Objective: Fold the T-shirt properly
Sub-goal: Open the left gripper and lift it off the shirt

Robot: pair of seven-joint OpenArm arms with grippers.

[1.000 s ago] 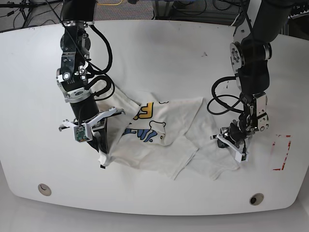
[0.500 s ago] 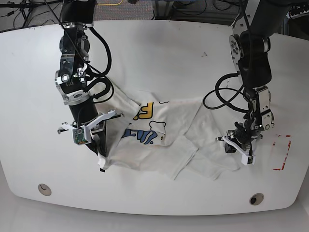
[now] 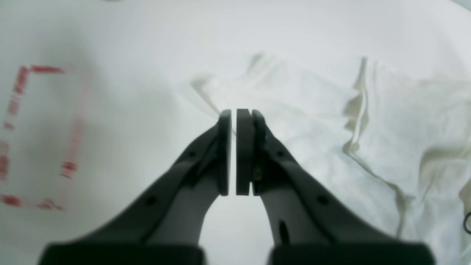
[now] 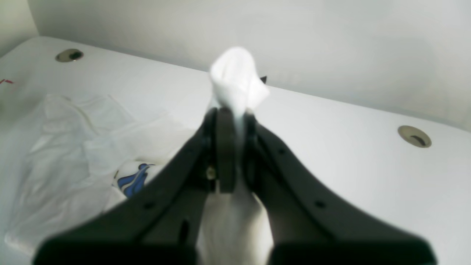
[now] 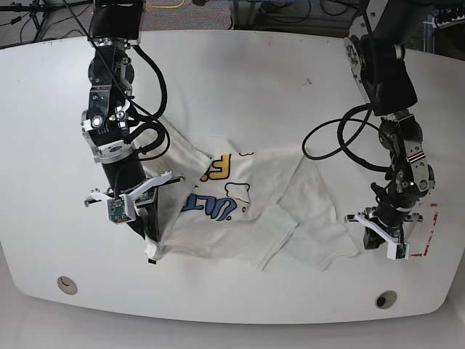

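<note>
Crosswise on the table (image 5: 240,80) lies the T-shirt (image 5: 247,211): right gripper (image 4: 232,110) pinches its near corner, while the closed, empty left gripper (image 3: 234,114) sits just beyond the opposite edge.

The T-shirt (image 5: 254,207) is white, printed near its middle with orange-yellow and blue bubble letters and black-outlined white clouds. It lies on a plain white surface (image 5: 240,87). To the right of the T-shirt, a broken red outline (image 5: 425,229) is marked on the surface. Both grippers are black with white brackets: the right gripper (image 5: 149,236) and the left gripper (image 5: 385,236). Black cables (image 5: 341,145) loop above the T-shirt.
</note>
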